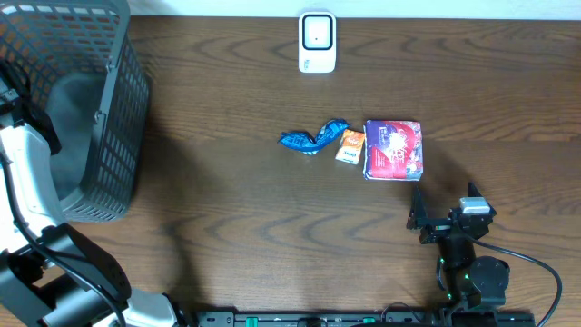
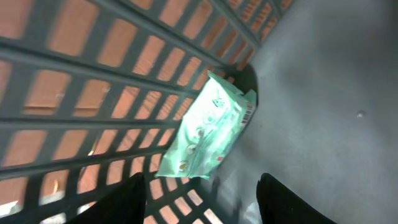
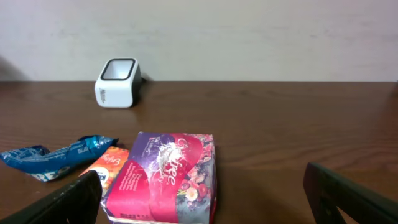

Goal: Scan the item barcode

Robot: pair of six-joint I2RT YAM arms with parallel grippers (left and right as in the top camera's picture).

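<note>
The left gripper [image 2: 200, 182] hung parted and empty over the green packet [image 2: 208, 127] in the basket [image 1: 118, 136], while the right gripper [image 3: 202, 179] gaped empty near the purple box [image 1: 393, 150], where a grab might drag the orange sachet [image 1: 350, 145] just beside it.

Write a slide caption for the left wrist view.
The open left gripper hovers over a green packet lying against the mesh wall inside the basket.

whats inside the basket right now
One green packet lies on the grey floor of the basket, against the mesh wall, ahead of the open left gripper. Overhead, the left arm covers part of the interior, so anything there is hidden.
</note>
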